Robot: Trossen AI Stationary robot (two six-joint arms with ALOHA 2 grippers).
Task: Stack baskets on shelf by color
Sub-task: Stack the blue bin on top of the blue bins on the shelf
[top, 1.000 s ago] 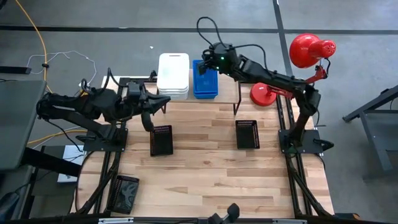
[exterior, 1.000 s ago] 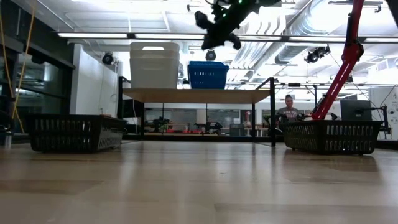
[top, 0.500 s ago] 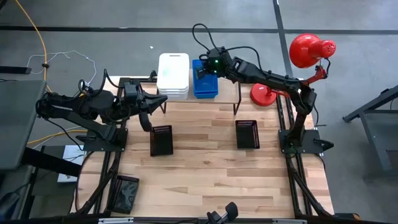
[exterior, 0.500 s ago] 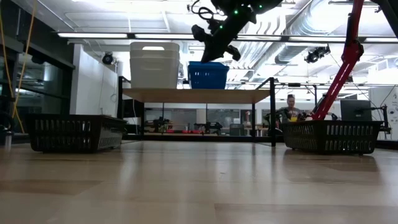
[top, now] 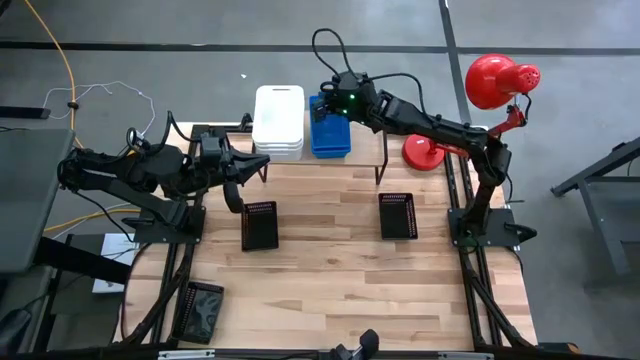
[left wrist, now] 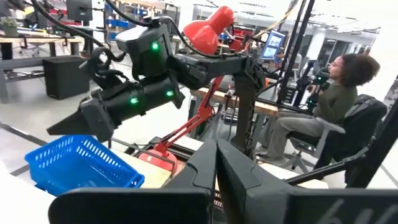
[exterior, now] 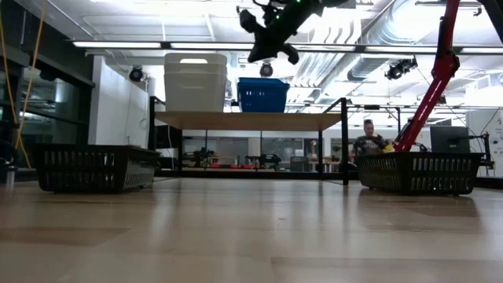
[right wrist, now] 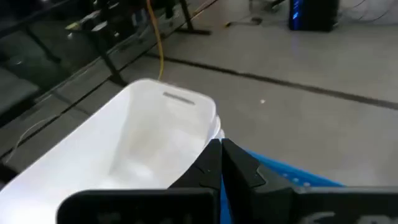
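A stack of white baskets (top: 278, 120) and a blue basket (top: 330, 130) stand side by side on the shelf (top: 365, 150) at the table's far edge. Two black baskets (top: 259, 224) (top: 397, 215) rest on the tabletop in front of it. My right gripper (top: 322, 104) hovers shut above the blue basket (exterior: 263, 94), clear of its rim, beside the white stack (right wrist: 143, 143). My left gripper (top: 264, 162) is shut and level by the shelf's left end, holding nothing.
A red desk lamp (top: 495, 85) stands at the far right beside the shelf. A third dark basket (top: 203, 310) lies by the table's near left corner. A person (exterior: 368, 143) sits beyond the table. Bare wood lies between and in front of the two black baskets.
My right gripper has dipped toward the blue basket and then risen again above it, staying shut. The baskets have kept their places.
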